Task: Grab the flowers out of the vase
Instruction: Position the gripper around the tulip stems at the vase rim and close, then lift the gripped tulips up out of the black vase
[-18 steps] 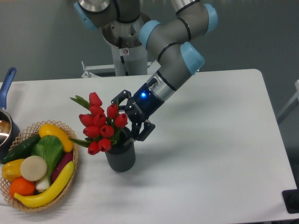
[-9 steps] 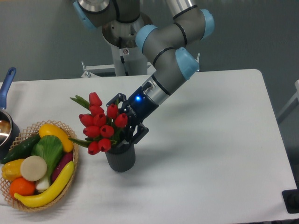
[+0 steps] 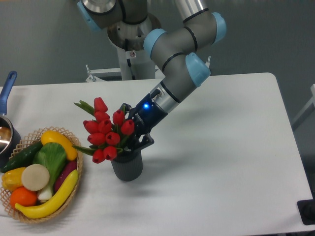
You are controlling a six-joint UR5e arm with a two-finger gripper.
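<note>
red flowers [image 3: 106, 130] stand in the grey vase [image 3: 127, 165], lower left of centre on the table [image 3: 221, 162]. the hand [image 3: 132, 132] is clenched around their stems. judged step: grasping; next, lift straight up.

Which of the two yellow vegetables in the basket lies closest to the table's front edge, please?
The long curved one along the basket's front rim; the other lies at the back.

Even, bright overhead light fills my view; the white desk [image 3: 221, 147] glows without harsh glare. My arm [image 3: 179, 64] casts a soft shadow toward three o'clock, and the vase [image 3: 128, 166] drops a faint one. Focus is slightly soft throughout; edges look undistorted.
</note>
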